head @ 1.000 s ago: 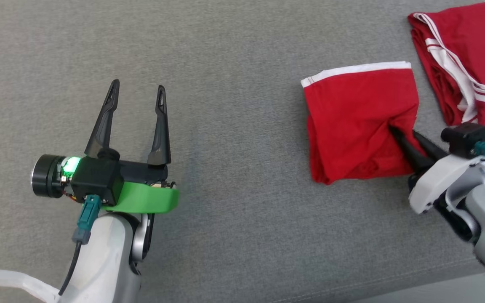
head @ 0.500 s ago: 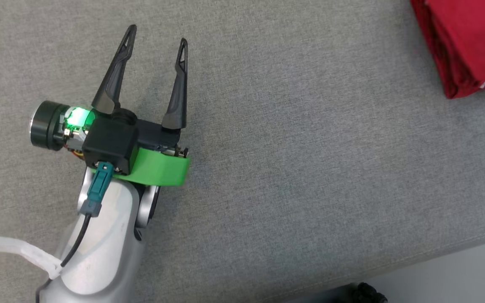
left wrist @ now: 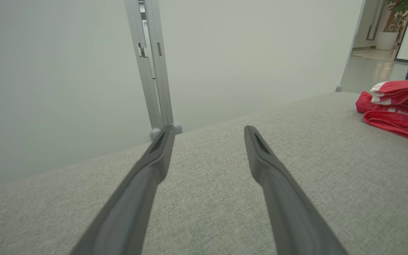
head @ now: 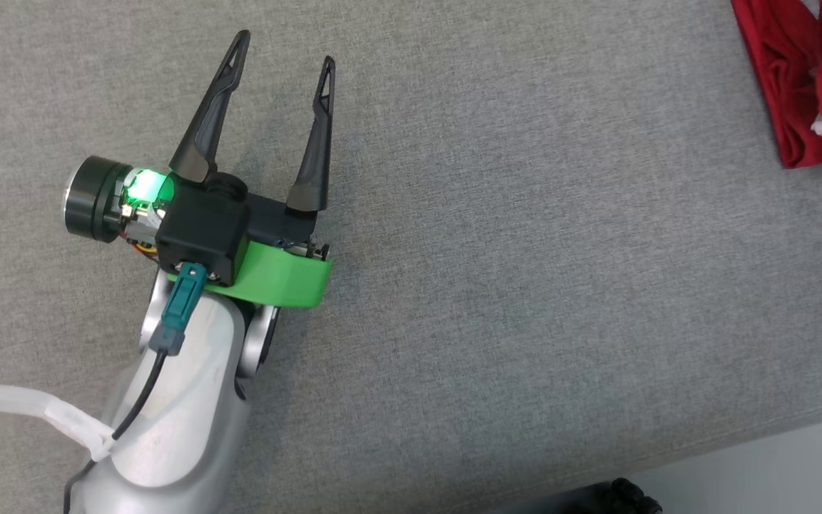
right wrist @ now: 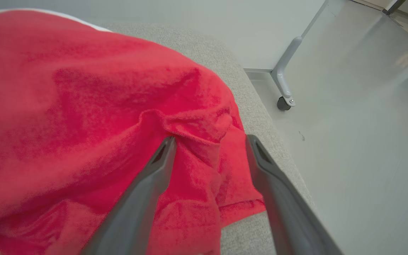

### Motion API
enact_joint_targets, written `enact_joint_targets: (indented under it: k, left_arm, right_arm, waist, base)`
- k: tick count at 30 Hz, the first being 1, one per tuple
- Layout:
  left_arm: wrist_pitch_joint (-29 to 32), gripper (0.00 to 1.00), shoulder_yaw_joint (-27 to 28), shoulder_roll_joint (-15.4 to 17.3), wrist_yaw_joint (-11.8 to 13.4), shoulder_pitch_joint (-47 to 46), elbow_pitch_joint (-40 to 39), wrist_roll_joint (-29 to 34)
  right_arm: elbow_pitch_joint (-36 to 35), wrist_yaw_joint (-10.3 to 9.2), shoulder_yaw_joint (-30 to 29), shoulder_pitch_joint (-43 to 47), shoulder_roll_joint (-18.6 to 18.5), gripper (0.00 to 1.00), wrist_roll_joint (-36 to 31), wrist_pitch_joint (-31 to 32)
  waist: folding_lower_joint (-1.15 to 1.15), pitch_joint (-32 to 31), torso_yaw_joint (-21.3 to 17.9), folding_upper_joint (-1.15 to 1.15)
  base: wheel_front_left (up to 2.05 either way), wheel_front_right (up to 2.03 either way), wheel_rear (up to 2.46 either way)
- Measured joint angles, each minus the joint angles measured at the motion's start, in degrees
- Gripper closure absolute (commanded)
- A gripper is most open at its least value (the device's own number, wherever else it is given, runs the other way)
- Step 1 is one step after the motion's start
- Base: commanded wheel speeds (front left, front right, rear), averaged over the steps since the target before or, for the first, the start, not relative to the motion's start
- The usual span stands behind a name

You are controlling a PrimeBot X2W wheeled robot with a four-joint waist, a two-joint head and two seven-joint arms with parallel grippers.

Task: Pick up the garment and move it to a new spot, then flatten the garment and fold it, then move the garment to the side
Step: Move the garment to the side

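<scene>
The left gripper (head: 285, 48), two long dark tapering fingers above a bright green plastic wrist band (head: 275, 280), hovers with its fingers spread wide and nothing between them. A small green light (head: 147, 185) glows beside the black wrist block. In the left wrist view the same gripper (left wrist: 208, 129) points across a flat grey woven fabric surface (left wrist: 331, 159) toward a pale wall with a grey metal post (left wrist: 151, 71).

The right gripper (right wrist: 211, 139) is also spread wide, its dark fingers straddling a raised wrinkle in the red cloth garment with white trim (right wrist: 83, 106). The left finger's tip rests against the cloth; the jaws are not closed on it.

The garment lies bunched near the grey surface's right edge (right wrist: 204, 46). In the head view it sits at the upper right corner (head: 775, 86), well apart from the left gripper. Beyond the edge are a pale floor (right wrist: 349, 106) and a grey leg with a black caster (right wrist: 283, 102).
</scene>
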Motion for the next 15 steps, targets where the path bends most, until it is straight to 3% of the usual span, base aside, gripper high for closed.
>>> enact_joint_targets:
  k: [3,7,11,15]
  left_arm:
    - [-0.2,0.00,0.6,0.4,0.4,1.2,0.5,-0.5]
    - [-0.5,0.00,1.7,1.1,1.3,4.1,0.8,-1.8]
    - [-0.5,0.00,3.3,1.7,2.5,7.6,0.9,-3.2]
    - [-0.4,0.00,4.3,1.9,3.4,11.0,1.0,-4.5]
  right_arm:
    - [-1.7,0.01,-3.9,2.8,1.3,0.00,0.0,-0.2]
    - [-9.9,0.00,-14.1,9.2,3.4,0.00,-4.3,-0.4]
    - [-20.0,0.00,-24.3,19.3,9.2,0.00,-11.5,-0.4]
    - [-29.2,-0.01,-30.0,28.0,15.8,0.00,-17.5,-0.4]
  waist:
    - [0.00,-1.5,-0.4,0.00]
    - [-0.01,-4.2,-1.1,0.00]
    - [-0.01,-7.4,-1.7,0.00]
    - [-0.01,-10.7,-2.2,0.00]
  base:
    - [0.00,0.00,0.00]
    - [0.00,0.00,0.00]
    - [0.00,0.00,0.00]
    - [0.00,0.00,0.00]
